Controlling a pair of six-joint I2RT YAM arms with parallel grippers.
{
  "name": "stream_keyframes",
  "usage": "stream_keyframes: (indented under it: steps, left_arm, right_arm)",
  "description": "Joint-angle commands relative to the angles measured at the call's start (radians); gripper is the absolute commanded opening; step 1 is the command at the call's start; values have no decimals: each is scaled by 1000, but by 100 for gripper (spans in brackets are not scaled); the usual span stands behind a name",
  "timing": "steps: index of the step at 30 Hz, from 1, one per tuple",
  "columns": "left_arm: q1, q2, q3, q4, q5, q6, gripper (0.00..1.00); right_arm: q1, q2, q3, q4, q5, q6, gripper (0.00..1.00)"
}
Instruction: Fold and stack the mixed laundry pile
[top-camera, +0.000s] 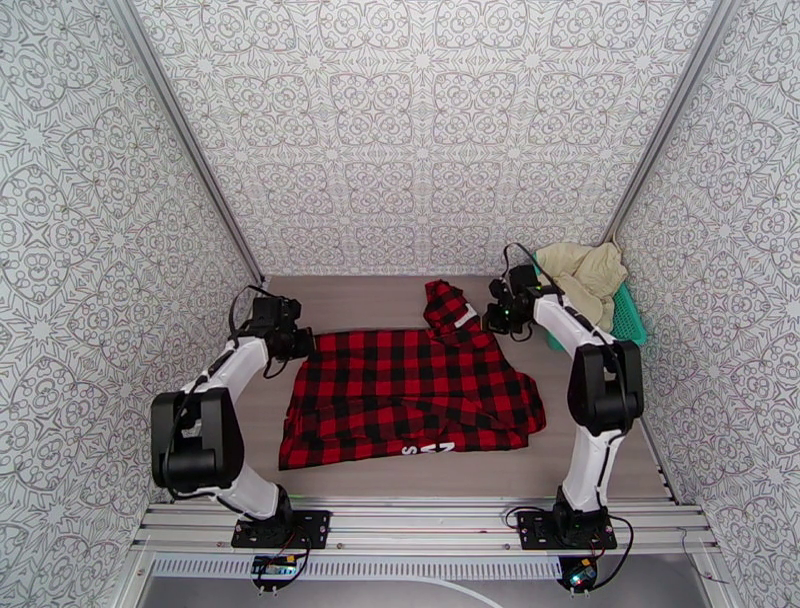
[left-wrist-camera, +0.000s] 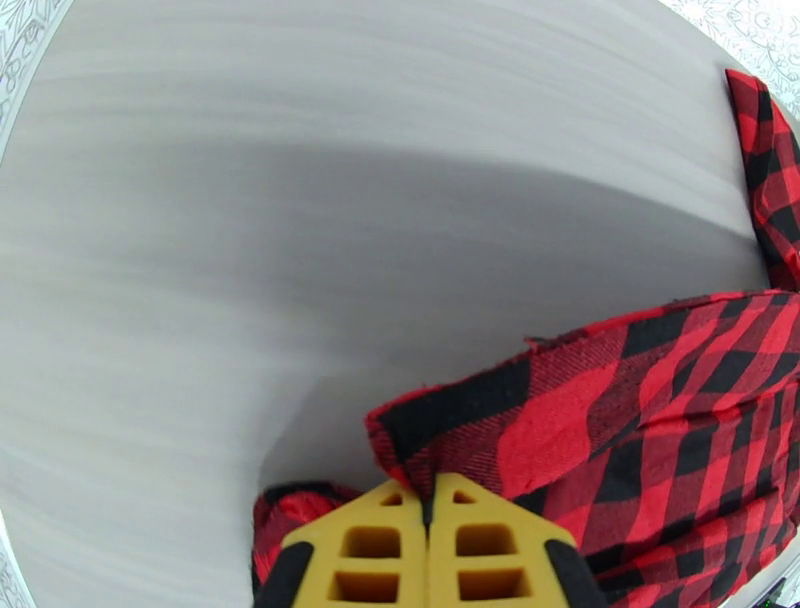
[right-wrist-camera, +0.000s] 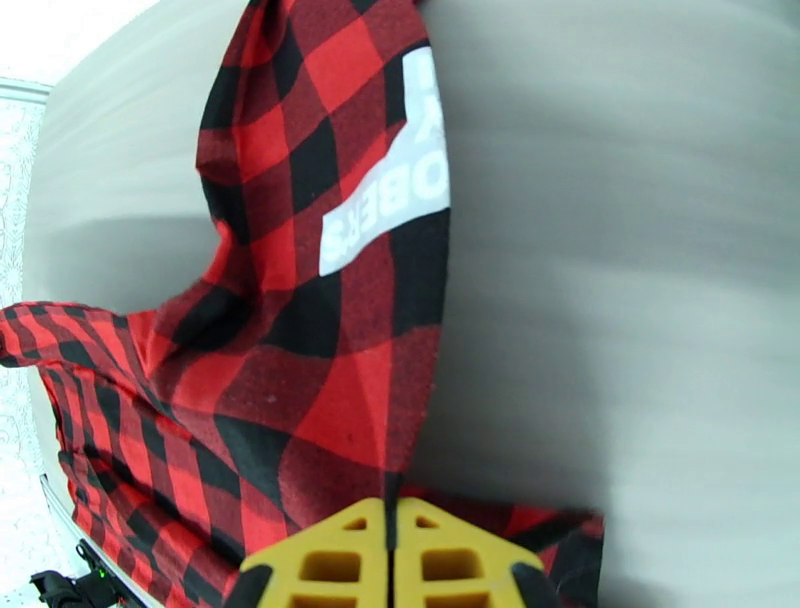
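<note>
**Left side.** The left gripper sits at the far left corner of the flannel shirt, low over the table. In the left wrist view its jaws are pressed together. The yellow fingers meet at the tips with no gap, and the corner of the checked fabric is pinched in the seam between them. The cloth next to the tips casts a shadow on the grey surface.

**Centre.** The shirt lies spread across the middle of the table, mostly flat. There are creases along its right side, and white lettering shows at its near edge. At the far edge, right of centre, part of the cloth rises in a peak.

**Right side.** The right gripper is just beside that peak, at the far right corner of the shirt. In the right wrist view its jaws are likewise closed. The fingers touch at the tips with the fabric edge caught between them. A white label with lettering shows on the cloth beyond the tips; the text cannot be read in full.

**Far right corner.** The cream-beige cloth pieces lie heaped in the teal mesh basket, which stands against the right wall. They lie apart from the shirt, behind the right arm.
</note>
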Motion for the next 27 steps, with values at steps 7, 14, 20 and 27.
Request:
stream_keyframes:
  steps: [7, 14, 20, 27]
  left_arm:
    - [10, -171, -238, 104, -60, -112, 0]
    - [24, -310, -439, 181, -100, -208, 4]
    - [61, -405, -502, 159, -147, -299, 72]
    - [74, -464, -411, 78, -155, -294, 64]
  right_arm:
    - [-11, -204, -305, 166, 18, 90, 8]
    - [-12, -351, -587, 357, 30, 156, 9]
    - [-11, -385, -791, 600, -60, 270, 39]
    - [-12, -441, -754, 517, -1, 224, 48]
